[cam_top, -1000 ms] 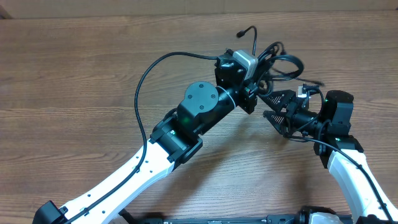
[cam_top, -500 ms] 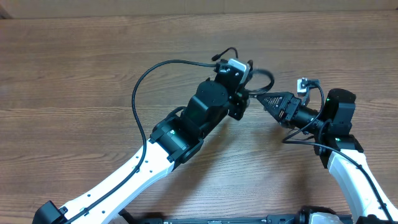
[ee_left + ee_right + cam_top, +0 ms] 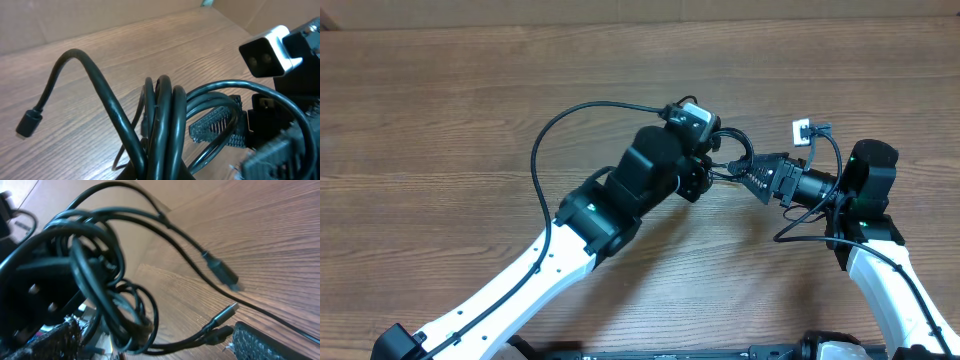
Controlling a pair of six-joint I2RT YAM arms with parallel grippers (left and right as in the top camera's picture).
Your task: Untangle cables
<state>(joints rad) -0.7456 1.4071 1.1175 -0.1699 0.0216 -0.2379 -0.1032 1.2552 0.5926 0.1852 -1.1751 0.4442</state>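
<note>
Two claws meet right of the worktop (image 3: 440,120) centre, well apart from every edge. Left gripper (image 3: 712,168) clamps the cables (image 3: 738,150); right gripper (image 3: 752,172) spread wide, loops between its jaws.

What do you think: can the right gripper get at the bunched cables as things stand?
Probably yes. The right gripper is open with its tips right at the cables, which the left gripper holds bunched; nothing stands between them.
</note>
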